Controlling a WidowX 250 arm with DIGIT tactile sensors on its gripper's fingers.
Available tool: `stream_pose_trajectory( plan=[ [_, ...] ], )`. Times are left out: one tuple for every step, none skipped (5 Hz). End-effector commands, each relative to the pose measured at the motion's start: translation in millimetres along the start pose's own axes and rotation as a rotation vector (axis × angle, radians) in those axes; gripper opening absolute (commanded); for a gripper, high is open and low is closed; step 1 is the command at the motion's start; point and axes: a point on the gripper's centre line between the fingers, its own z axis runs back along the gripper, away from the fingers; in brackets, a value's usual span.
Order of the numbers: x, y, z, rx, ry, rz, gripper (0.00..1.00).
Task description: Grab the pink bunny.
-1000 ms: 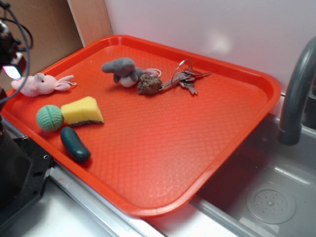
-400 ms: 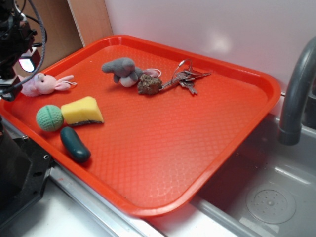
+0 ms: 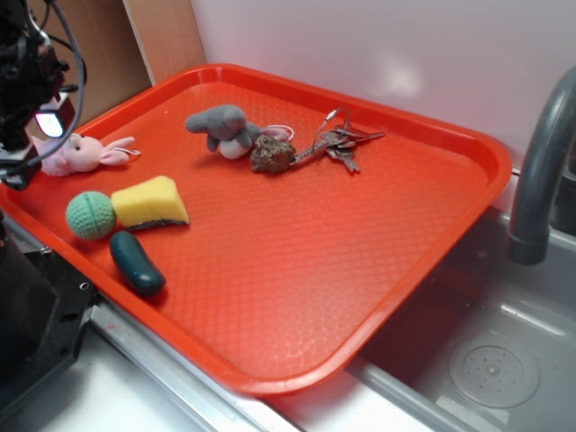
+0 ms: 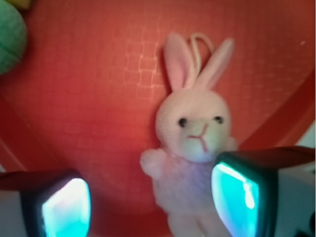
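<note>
Two spread fingers of our gripper [image 4: 150,205] hover empty above the fuzzy pale-pink plush bunny [image 4: 192,148] at the orange plastic tray's [image 3: 423,126] corner; next, we shift right, descend, close.

- The exterior view looks down at a slant from off to my side, far enough to take in the whole red tray [image 3: 360,234] and my gripper [image 3: 22,166] at its left edge.
- My wrist view points straight down from just above my fingertips [image 4: 66,210], very near the tray floor.
- Both views share the pink bunny [image 4: 195,148] beneath me.
</note>
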Motion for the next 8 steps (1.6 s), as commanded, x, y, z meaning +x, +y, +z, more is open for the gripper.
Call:
stream_pose_trajectory(
  plan=[
    [12, 40, -18, 0.008, 0.015, -0.033, 1.00],
    [16, 55, -30, 0.004, 0.025, -0.002, 0.00],
    [15, 63, -27, 0.007, 0.023, 0.023, 0.00],
    [17, 60, 12, 0.012, 0.007, 0.129, 0.00],
    [28, 64, 63, 0.006, -0.066, 0.323, 0.00],
    [43, 55, 87, 0.117, -0.111, 0.462, 0.00],
    [31, 34, 120, 0.022, -0.183, 0.724, 0.00],
    [48, 2, 135, 0.042, -0.180, 0.860, 0.00]
  ],
)
